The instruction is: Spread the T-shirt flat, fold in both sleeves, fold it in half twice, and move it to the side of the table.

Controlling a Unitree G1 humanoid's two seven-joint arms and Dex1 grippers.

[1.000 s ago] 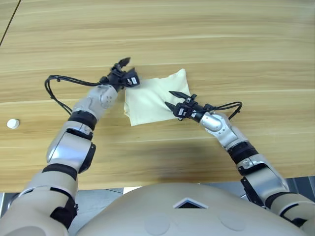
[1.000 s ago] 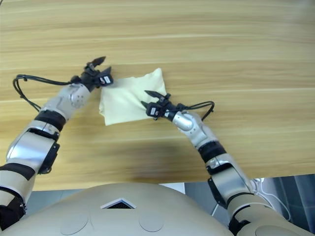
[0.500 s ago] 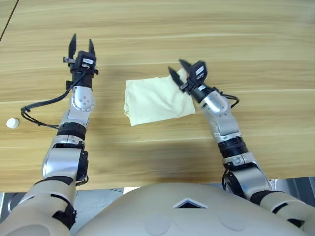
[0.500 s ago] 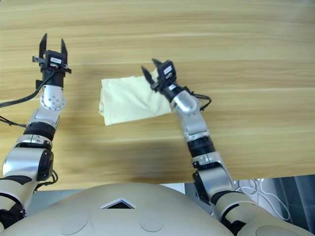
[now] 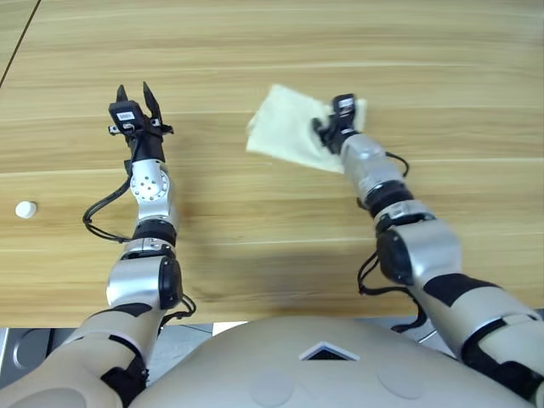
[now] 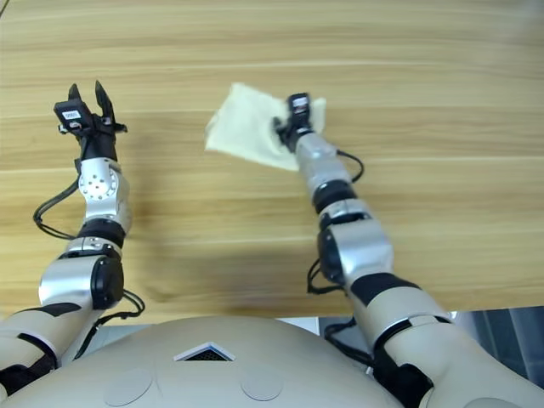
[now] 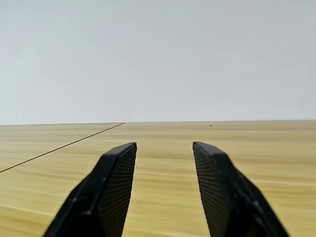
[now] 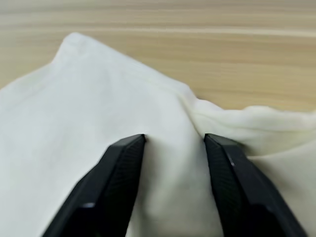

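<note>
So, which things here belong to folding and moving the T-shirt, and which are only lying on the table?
Belong to the job:
- folded T-shirt
- right end effector, set on the shirt
- left end effector, open over the table, apart from the shirt

Only lying about:
- small white object near the table's left edge

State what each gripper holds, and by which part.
Left gripper: nothing, open above the table. Right gripper: fingers apart, pressed on the folded T-shirt at its right part; no clamped hold visible.
</note>
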